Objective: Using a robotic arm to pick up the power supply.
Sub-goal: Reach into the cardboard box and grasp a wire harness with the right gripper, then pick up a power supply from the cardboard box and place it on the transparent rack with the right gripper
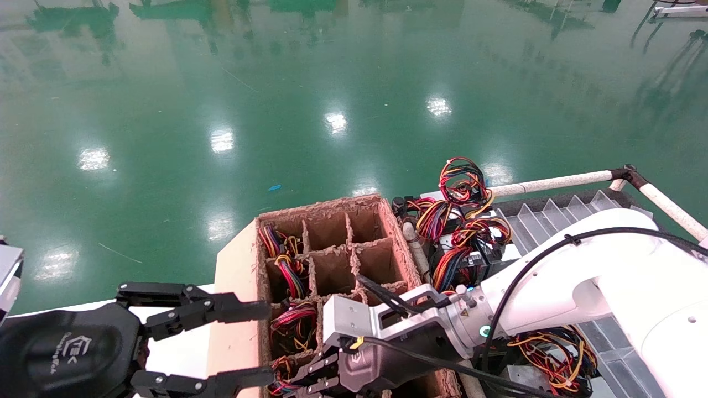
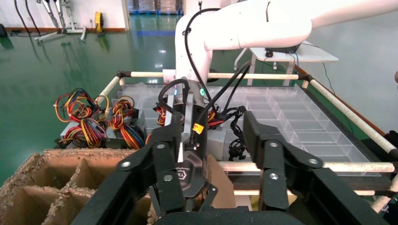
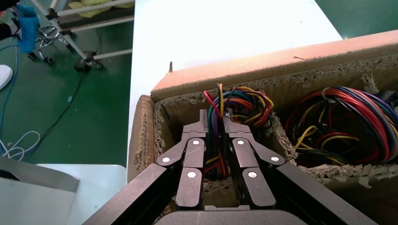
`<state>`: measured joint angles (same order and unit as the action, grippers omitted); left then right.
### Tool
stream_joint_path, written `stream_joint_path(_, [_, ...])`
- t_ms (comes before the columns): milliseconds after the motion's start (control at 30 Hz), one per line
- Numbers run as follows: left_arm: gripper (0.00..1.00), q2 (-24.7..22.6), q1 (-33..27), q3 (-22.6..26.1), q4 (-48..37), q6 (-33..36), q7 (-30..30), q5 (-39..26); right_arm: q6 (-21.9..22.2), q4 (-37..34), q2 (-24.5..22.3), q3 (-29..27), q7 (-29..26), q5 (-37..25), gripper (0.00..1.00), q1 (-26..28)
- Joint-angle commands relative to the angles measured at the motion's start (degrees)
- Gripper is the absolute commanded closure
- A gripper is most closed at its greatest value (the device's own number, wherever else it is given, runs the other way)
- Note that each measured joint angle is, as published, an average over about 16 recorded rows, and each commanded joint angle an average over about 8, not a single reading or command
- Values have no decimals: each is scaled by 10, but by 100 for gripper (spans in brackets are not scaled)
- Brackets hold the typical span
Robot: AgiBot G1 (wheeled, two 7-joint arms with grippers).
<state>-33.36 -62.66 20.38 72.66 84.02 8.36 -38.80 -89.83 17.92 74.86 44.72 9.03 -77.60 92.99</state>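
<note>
the robotic arm (image 1: 581, 276) is seen reaching from the right across a divided cardboard box (image 1: 337, 232), its right hand (image 1: 287, 381) lowered into a near compartment on the box's left side. in the right wrist view the hand's black fingers (image 3: 193, 154) are nearly closed around a looped bundle of red, yellow, orange and black wires (image 3: 237, 105) belonging to the power supply (image 3: 220, 161) in that cell; the metal body itself is hidden below. other wire bundles (image 1: 285, 260) fill neighbouring cells, while the middle and right cells are seen bare. more power supplies (image 1: 462, 232) are piled just right of the box, beside a clear ribbed tray (image 1: 553, 213). the left hand (image 1: 238, 342) is held open near the box's left wall, above a white surface (image 1: 177, 354).
</note>
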Motion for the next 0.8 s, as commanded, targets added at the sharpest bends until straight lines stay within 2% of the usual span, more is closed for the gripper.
stream_joint_path(33, [0,0,0,0,0,0,0,0,-3,-3,-1,1,2,4,100,1])
stream_joint_path(233, [0,0,0,0,0,0,0,0,-11,4,-13,5,-5,30,100,0])
stream_joint_path(400, [0,0,0,0,0,0,0,0,-16,30,-38,6,-22,76,100,-4])
stream_joint_path(800, [0,0,0,0,0,0,0,0,-14,183,-167,5,-85,245,100,7])
